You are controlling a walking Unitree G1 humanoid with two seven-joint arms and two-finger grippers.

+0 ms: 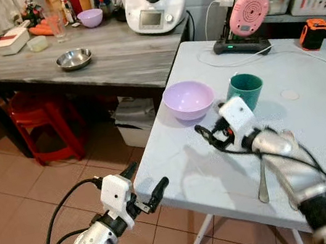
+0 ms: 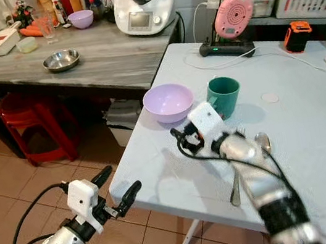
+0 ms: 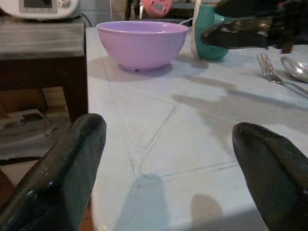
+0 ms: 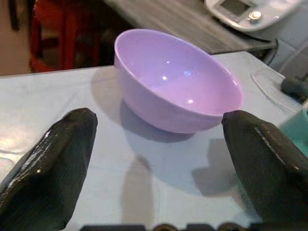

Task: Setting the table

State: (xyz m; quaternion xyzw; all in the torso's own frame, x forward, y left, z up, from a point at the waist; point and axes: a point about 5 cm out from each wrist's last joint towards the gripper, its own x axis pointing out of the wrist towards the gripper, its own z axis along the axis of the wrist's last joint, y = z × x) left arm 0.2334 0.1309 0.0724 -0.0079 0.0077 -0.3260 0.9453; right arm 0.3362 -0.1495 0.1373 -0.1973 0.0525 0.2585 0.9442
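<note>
My main worry is the pale blue bench (image 1: 315,134) edge: the lilac bowl (image 1: 189,99) sits at centre frame close to that near-left edge, so a clumsy push from me could slide it off onto the tiled floor (image 1: 14,203). My right hand (image 1: 210,137), fingers spread apart and empty, hovers just below the bowl in the frame, pointed at it. The green cup (image 1: 245,91) stands just right of the bowl, near enough that a wide finger could knock it over. A fork (image 2: 239,175) and spoon (image 2: 262,141) lie under my right forearm at lower right; dragging the arm could scatter them. My left hand (image 1: 144,194), also open and empty, hangs at lower left beside the bench corner, off the surface. Further back, upper left, the grey bench (image 1: 107,50) holds a steel dish (image 1: 73,59), and a red stool (image 1: 44,120) sits beneath.
</note>
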